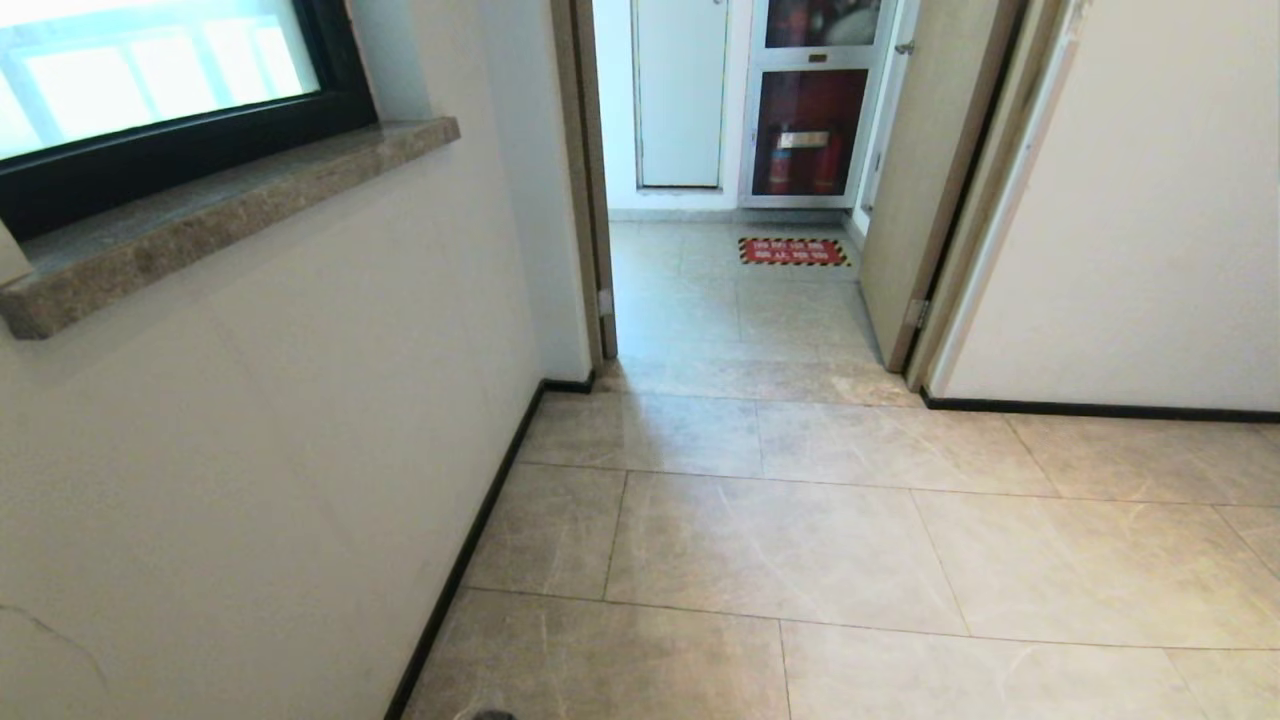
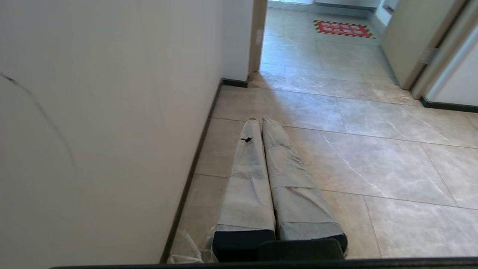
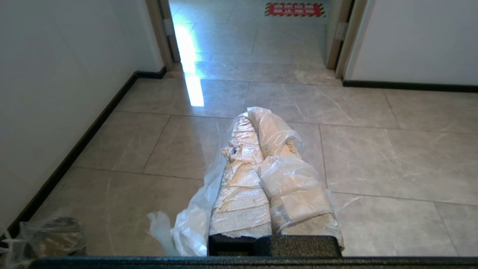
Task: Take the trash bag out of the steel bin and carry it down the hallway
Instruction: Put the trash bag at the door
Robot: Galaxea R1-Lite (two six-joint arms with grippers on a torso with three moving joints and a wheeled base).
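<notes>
Our right gripper (image 3: 257, 112) is clenched on thin plastic, probably the trash bag (image 3: 186, 224), which drapes beside it. The left gripper (image 2: 259, 120) is closed, holding nothing. The steel bin is out of sight. We should roll steadily along the hallway floor (image 1: 800, 540), keeping the bag clear of the wall.

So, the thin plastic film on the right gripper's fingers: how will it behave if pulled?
The film is probably floppy: it is crinkled and sags beside the right gripper. It is likely very light, since the floor shows through it. Being so thin, it may snag or tear easily.
</notes>
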